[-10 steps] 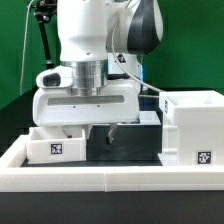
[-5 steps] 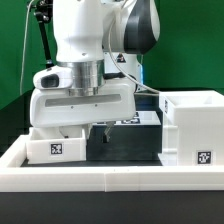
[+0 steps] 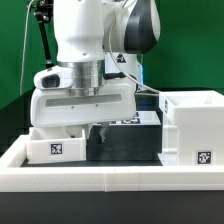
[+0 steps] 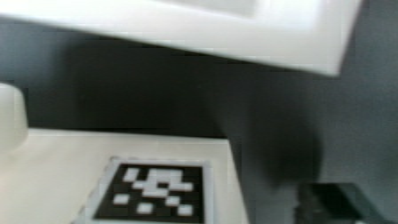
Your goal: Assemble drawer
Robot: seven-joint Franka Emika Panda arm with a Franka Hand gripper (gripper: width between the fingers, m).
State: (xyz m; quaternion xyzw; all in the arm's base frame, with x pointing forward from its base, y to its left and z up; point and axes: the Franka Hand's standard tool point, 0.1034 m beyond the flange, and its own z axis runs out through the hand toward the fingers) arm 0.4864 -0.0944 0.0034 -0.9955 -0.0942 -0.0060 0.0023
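Observation:
The drawer's tall white housing (image 3: pixel 190 125) stands at the exterior view's right, with a tag low on its front. One small white tray (image 3: pixel 55 146) with a tag sits at the left, just inside the rim. My gripper (image 3: pixel 100 130) hangs low, right beside the tray's right end. Only one dark finger shows clearly below the hand. In the wrist view a white tagged surface (image 4: pixel 160 188) lies close under the hand, with a gap to the dark fingertip (image 4: pixel 349 200). The jaws look open and hold nothing. The second tray is out of view.
The low white rim (image 3: pixel 110 178) runs along the table's front, and the corner of a hollow white part shows in the wrist view (image 4: pixel 231 30). A flat tagged strip of the marker board (image 3: pixel 135 120) lies behind the hand. The dark table surface (image 3: pixel 130 145) lies between tray and housing.
The hand has shifted slightly towards the exterior view's left, closer to the tray. Tray and housing have not moved.

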